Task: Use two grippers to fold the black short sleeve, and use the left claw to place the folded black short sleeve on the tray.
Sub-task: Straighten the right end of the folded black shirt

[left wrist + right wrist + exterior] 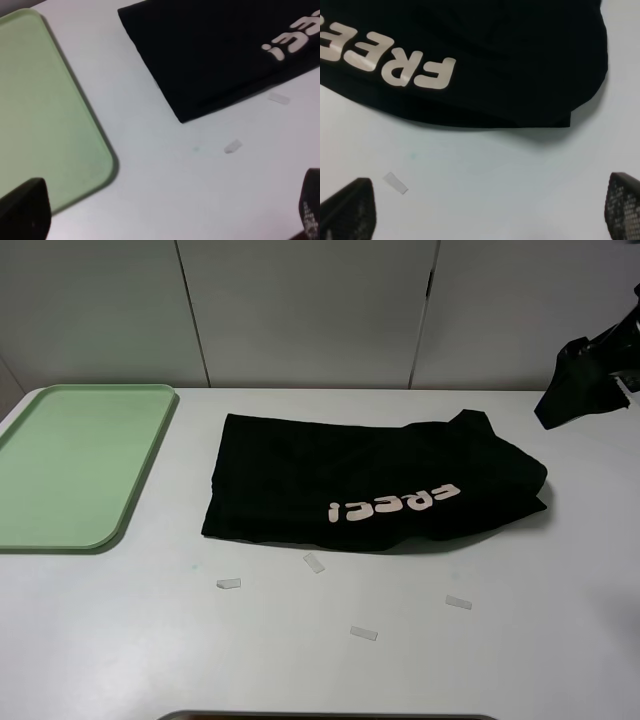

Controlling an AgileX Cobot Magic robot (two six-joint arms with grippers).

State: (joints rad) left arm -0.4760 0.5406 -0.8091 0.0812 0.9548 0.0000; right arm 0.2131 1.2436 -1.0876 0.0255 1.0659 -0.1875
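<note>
black short sleeve [370, 480] lies near the middle of the tabletop [300, 660], doubled over on itself, with white lettering [395, 505] along its near edge. tray [70, 465] sits to its left, well apart from it. paper strips [229, 584] lie scattered on the tabletop just in front of the garment. left tool [167, 215]: jaws spread wide, gripping nothing, above the tabletop near the tray corner. right tool [485, 207]: jaws spread wide, gripping nothing, above the tabletop beside the garment's lettered edge.

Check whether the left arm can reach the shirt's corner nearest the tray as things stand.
Likely yes: its jaws stand open over bare table, and only a small paper strip lies between them and the shirt; the tray sits aside.
</note>
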